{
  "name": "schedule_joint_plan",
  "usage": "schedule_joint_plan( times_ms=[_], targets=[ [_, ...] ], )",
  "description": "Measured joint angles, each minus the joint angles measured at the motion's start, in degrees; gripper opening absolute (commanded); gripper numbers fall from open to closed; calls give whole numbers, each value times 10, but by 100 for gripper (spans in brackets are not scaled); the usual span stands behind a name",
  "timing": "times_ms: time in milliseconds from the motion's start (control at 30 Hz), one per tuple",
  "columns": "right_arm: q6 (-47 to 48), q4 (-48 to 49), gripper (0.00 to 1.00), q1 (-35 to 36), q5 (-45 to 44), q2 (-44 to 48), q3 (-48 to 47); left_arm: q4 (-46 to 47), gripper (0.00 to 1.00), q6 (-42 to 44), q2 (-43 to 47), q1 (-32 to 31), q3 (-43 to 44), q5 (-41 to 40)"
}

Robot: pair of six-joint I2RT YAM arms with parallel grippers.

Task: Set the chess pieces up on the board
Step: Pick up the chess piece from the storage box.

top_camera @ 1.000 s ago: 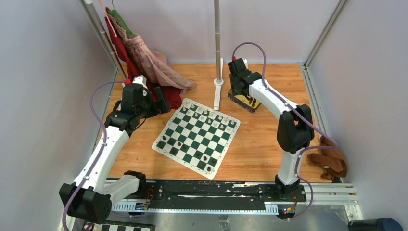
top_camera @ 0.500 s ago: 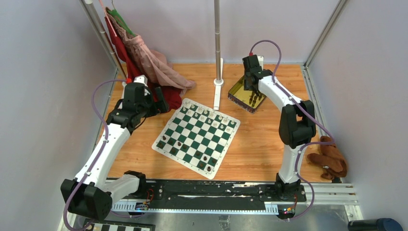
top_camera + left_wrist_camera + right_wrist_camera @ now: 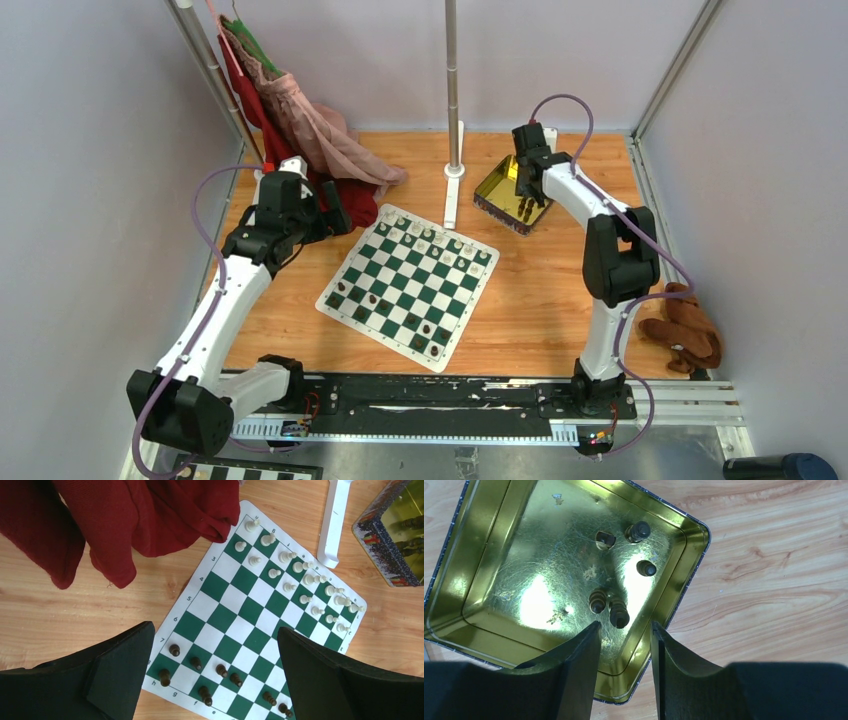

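The green and white board point(image 3: 400, 262) lies mid-table and shows in the left wrist view point(image 3: 260, 615). Cream chess pieces point(image 3: 435, 240) line its far edge point(image 3: 300, 577). Several dark pieces point(image 3: 385, 305) stand near its near edge point(image 3: 220, 672). My left gripper point(image 3: 335, 215) hovers open and empty over the board's left corner point(image 3: 214, 630). My right gripper point(image 3: 527, 190) is open and empty above a gold tin point(image 3: 497, 185). In the right wrist view the gripper point(image 3: 625, 625) sits just short of several dark pieces point(image 3: 619, 615) on the tin's floor point(image 3: 499, 580).
A red cloth point(image 3: 345, 190) and a pink garment point(image 3: 320, 130) hang at the back left, the red one reaching the board's corner point(image 3: 150, 520). A pole on a white base point(image 3: 453, 170) stands behind the board. A brown plush toy point(image 3: 690, 335) lies at the right edge.
My right gripper has swung right over the gold tin, uncovering the tin's left part. The left arm has hardly moved.
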State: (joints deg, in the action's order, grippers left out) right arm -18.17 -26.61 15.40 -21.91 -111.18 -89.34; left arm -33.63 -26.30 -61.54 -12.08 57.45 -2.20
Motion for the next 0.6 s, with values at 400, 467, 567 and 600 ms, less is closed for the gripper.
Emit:
schedule_joint_plan(
  times_ms=[400, 467, 567, 600],
  targets=[
    [-5, 18, 41, -11, 23, -10, 9, -4, 100, 0, -10, 0, 0, 0],
    [-6, 20, 41, -11, 24, -15, 9, -4, 100, 0, -12, 0, 0, 0],
    [-6, 23, 41, -13, 25, -22, 9, -4, 100, 0, -15, 0, 0, 0],
    [-6, 23, 41, -13, 25, -25, 9, -4, 100, 0, -16, 0, 0, 0]
  ],
)
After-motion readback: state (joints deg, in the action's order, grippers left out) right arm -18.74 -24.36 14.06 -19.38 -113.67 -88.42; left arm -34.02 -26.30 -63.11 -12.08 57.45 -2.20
